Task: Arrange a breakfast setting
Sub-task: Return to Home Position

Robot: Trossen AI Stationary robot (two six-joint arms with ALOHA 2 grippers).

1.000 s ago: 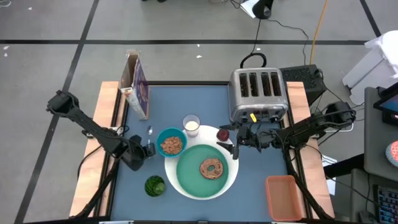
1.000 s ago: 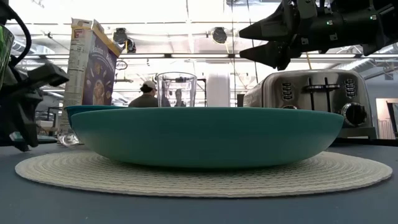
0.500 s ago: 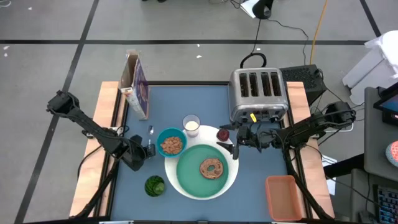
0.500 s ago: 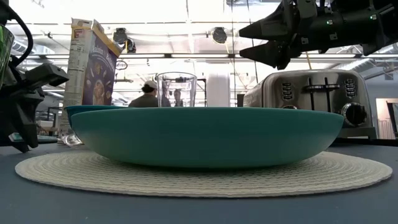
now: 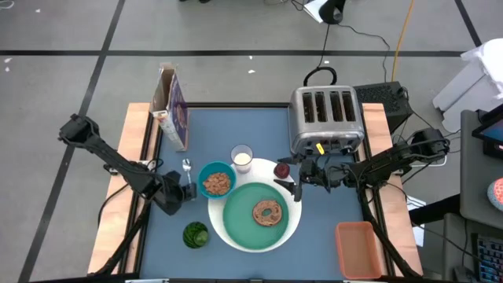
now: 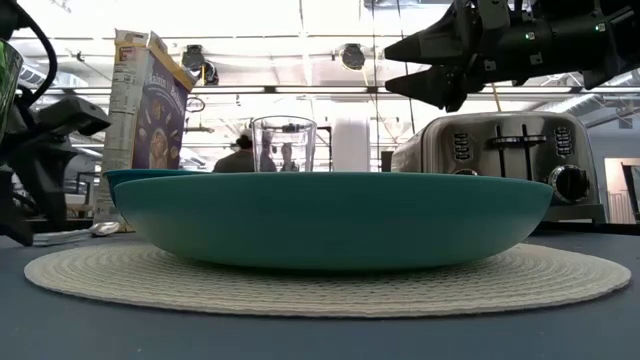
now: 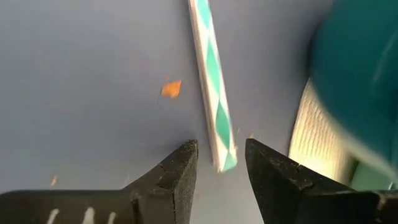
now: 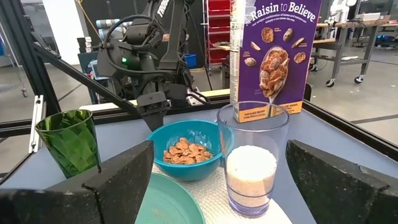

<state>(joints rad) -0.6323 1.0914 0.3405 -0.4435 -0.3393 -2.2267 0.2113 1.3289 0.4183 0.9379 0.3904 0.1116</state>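
On the worktop (image 5: 236,126) the teal plate (image 5: 244,216) sits lower centre, teal bowl (image 5: 216,181) at its upper left, spoon (image 5: 187,167) left of that — left gripper (image 7: 221,146) narrowly parted at the handle's end; right gripper (image 6: 390,70) spread wide near the red apple (image 5: 282,169).

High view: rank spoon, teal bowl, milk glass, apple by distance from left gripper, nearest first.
1. spoon, just ahead of the left gripper.
2. small teal bowl, right of the spoon.
3. glass of milk, beyond the bowl.
4. red apple, by the toaster.
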